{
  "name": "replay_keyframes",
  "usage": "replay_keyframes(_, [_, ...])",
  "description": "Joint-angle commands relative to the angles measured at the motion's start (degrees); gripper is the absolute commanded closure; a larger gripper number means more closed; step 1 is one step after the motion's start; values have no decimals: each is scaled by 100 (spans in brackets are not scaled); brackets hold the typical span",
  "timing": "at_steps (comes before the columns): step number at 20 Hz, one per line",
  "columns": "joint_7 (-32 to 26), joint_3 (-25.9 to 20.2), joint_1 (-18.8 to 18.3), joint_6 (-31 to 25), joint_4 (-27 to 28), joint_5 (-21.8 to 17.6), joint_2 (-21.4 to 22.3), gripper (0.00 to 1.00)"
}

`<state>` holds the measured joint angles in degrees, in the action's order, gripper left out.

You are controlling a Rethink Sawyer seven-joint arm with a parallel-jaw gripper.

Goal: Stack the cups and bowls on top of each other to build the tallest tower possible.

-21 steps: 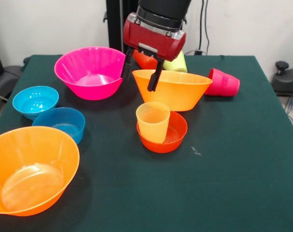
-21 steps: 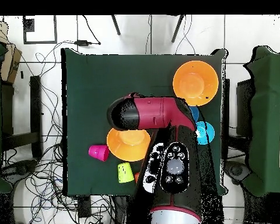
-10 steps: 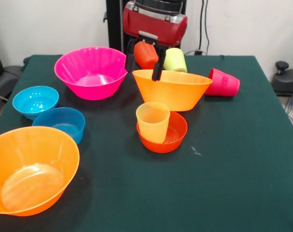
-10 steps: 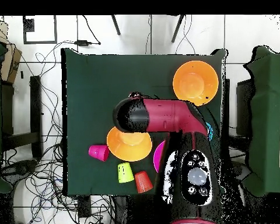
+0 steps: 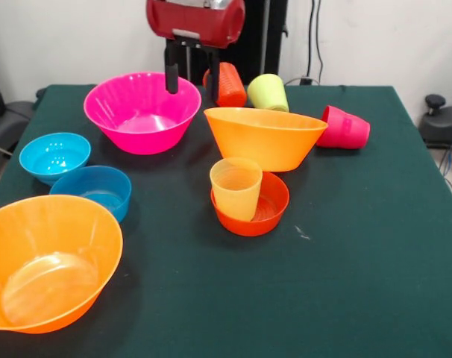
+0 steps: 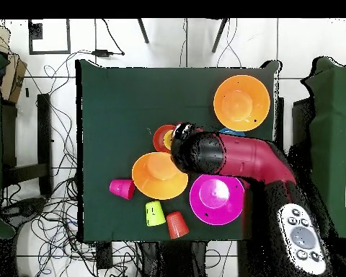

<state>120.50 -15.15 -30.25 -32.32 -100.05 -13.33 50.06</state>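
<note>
While the claw point(image 5: 189, 77) hangs empty with its two fingers apart high up in front of the magenta bowl point(image 5: 142, 112), the second large orange bowl point(image 5: 264, 137) stands just to its right on the desk point(image 5: 360, 246). Behind that bowl, well behind the claw, an orange cup point(image 5: 229, 84) and a lime green cup point(image 5: 268, 92) lie tipped over, with a red-pink cup point(image 5: 344, 127) further right. Below the claw and just to its right, the pale yellow cup point(image 5: 236, 188) stands upright in the small red-orange bowl point(image 5: 269, 210).

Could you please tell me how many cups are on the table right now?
4: a yellow cup upright in the red-orange bowl; orange, lime green and pink cups lying along the far edge.
</note>
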Motion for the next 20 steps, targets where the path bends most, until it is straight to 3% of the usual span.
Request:
replay_keyframes(1, [-2171,-1780,-728,328,-1238,-585,22,0])
replay_keyframes(13, [-2467,-3058,-1436,105,-1493,-849,-304,0])
replay_keyframes(20, [-2319,-3233,-1512,175,-1358,-1452,-449,0])
